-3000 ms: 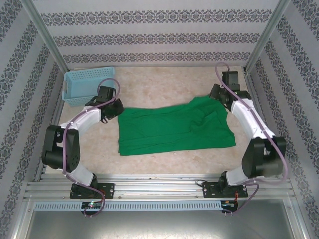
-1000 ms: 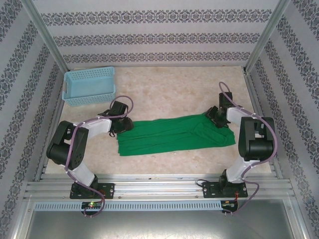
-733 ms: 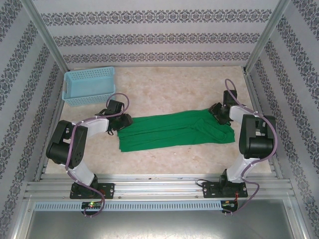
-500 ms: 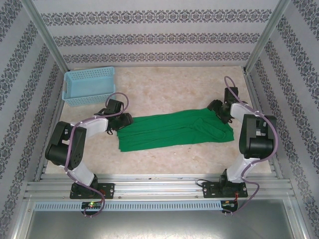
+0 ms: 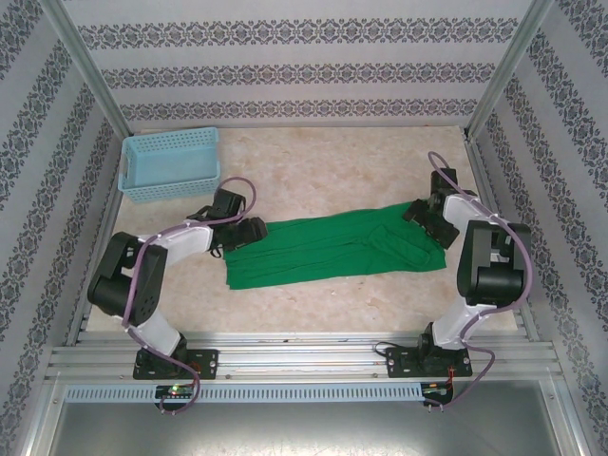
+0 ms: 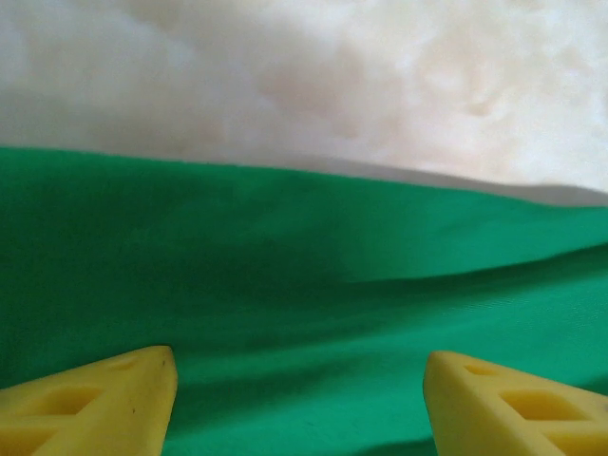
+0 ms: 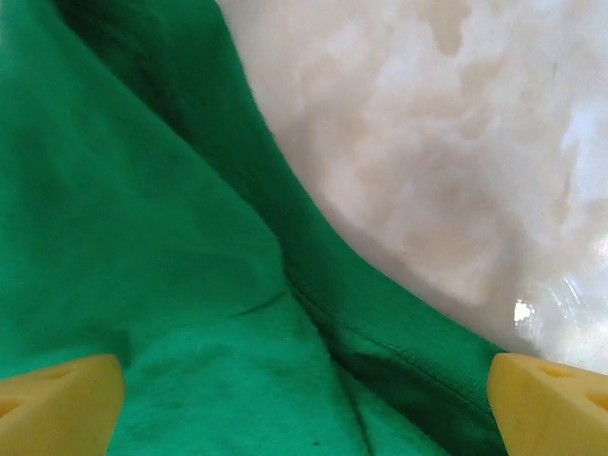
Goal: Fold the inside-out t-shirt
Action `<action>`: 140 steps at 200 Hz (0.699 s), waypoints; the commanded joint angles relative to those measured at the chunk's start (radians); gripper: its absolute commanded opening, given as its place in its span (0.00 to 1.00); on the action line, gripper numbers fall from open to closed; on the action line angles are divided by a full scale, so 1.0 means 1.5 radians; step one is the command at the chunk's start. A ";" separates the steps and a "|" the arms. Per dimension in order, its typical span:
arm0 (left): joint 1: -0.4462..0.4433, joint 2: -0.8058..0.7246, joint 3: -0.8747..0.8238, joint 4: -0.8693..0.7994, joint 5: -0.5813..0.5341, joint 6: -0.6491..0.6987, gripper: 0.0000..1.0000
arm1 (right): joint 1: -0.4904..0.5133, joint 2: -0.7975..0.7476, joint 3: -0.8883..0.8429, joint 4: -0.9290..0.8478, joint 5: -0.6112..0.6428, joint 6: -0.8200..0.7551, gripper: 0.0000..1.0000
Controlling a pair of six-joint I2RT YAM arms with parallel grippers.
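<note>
While the bright green t-shirt (image 5: 332,249) lies in a long rumpled band across the middle of the bench (image 5: 323,166), the left tool (image 5: 252,231) sits low over its left end and the right tool (image 5: 425,215) over its right end, the left standing part open and the right wide open, both gripping nothing.

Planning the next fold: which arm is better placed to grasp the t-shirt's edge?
Probably right: the right gripper stands open astride the hemmed edge of the t-shirt; the left gripper is over flat cloth.
</note>
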 commanded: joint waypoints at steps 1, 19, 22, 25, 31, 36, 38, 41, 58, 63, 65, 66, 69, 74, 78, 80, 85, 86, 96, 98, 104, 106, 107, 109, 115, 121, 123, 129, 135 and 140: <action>0.013 0.027 0.004 -0.011 -0.018 -0.010 0.70 | -0.004 0.011 -0.004 -0.027 0.020 0.017 0.98; 0.040 0.031 -0.018 0.002 -0.022 -0.023 0.70 | 0.002 0.019 -0.007 -0.023 0.012 0.019 0.98; 0.045 0.030 -0.022 0.005 -0.023 -0.025 0.70 | 0.006 0.021 -0.007 -0.021 0.010 0.020 0.98; 0.049 0.029 -0.025 0.006 -0.024 -0.026 0.70 | 0.008 0.022 -0.008 -0.020 0.007 0.020 0.98; 0.055 0.027 -0.029 0.005 -0.030 -0.027 0.70 | 0.015 0.025 -0.008 -0.016 0.001 0.021 0.98; 0.060 0.025 -0.031 0.002 -0.036 -0.025 0.70 | 0.020 0.028 -0.008 -0.014 -0.007 0.022 0.96; 0.061 0.025 -0.031 0.001 -0.037 -0.025 0.70 | 0.023 0.029 -0.008 -0.013 -0.010 0.022 0.95; 0.063 0.025 -0.032 -0.001 -0.040 -0.024 0.70 | 0.027 0.029 -0.008 -0.010 -0.014 0.023 0.94; 0.072 0.022 -0.037 -0.006 -0.045 -0.021 0.70 | 0.056 0.029 -0.009 -0.006 -0.011 0.032 0.89; 0.074 0.020 -0.039 -0.007 -0.046 -0.022 0.70 | 0.063 0.029 -0.009 -0.005 -0.012 0.036 0.86; 0.075 0.019 -0.040 -0.007 -0.046 -0.022 0.70 | 0.066 0.029 -0.009 -0.005 -0.012 0.037 0.84; 0.076 0.018 -0.040 -0.006 -0.047 -0.022 0.70 | 0.067 0.029 -0.009 -0.004 -0.013 0.038 0.84; 0.076 0.016 -0.041 -0.007 -0.048 -0.022 0.71 | 0.072 0.030 -0.009 -0.003 -0.013 0.040 0.83; 0.077 0.013 -0.044 -0.007 -0.051 -0.022 0.71 | 0.080 0.030 -0.009 0.000 -0.014 0.043 0.81; 0.079 0.011 -0.046 -0.007 -0.053 -0.022 0.71 | 0.085 0.034 -0.009 0.002 -0.013 0.045 0.80; 0.079 0.009 -0.046 -0.007 -0.054 -0.021 0.71 | 0.087 0.035 -0.008 0.002 -0.013 0.047 0.80; 0.080 0.007 -0.047 -0.009 -0.056 -0.020 0.71 | 0.092 0.040 -0.006 0.001 -0.014 0.049 0.79; 0.081 0.006 -0.047 -0.009 -0.056 -0.020 0.71 | 0.093 0.041 -0.006 0.001 -0.014 0.050 0.79; 0.084 0.002 -0.050 -0.012 -0.057 -0.020 0.71 | 0.105 0.046 0.003 -0.012 -0.001 0.052 0.76; 0.084 0.000 -0.050 -0.011 -0.057 -0.019 0.71 | 0.107 0.046 0.003 -0.012 0.000 0.051 0.76; 0.085 -0.002 -0.051 -0.010 -0.055 -0.020 0.71 | 0.110 0.045 0.002 -0.010 -0.004 0.053 0.74; 0.086 -0.003 -0.051 -0.010 -0.056 -0.020 0.71 | 0.111 0.044 0.002 -0.010 -0.003 0.054 0.73; 0.086 -0.003 -0.051 -0.010 -0.056 -0.020 0.71 | 0.111 0.044 0.001 -0.010 -0.004 0.055 0.72; 0.086 -0.004 -0.052 -0.010 -0.056 -0.020 0.71 | 0.113 0.043 0.001 -0.009 -0.004 0.055 0.72; 0.086 -0.007 -0.053 -0.010 -0.057 -0.019 0.71 | 0.118 0.041 -0.001 -0.006 -0.001 0.056 0.69; 0.086 -0.008 -0.054 -0.010 -0.057 -0.020 0.71 | 0.122 0.040 -0.001 -0.005 0.000 0.058 0.66; 0.086 -0.008 -0.054 -0.010 -0.057 -0.020 0.71 | 0.123 0.040 -0.001 -0.006 0.001 0.057 0.64; 0.086 -0.009 -0.055 -0.010 -0.057 -0.019 0.71 | 0.126 0.040 -0.001 -0.008 0.003 0.058 0.60; 0.086 -0.009 -0.055 -0.011 -0.057 -0.020 0.71 | 0.129 0.039 -0.002 -0.008 0.005 0.057 0.55; 0.086 -0.009 -0.055 -0.011 -0.058 -0.019 0.71 | 0.128 0.037 -0.003 -0.007 0.004 0.055 0.52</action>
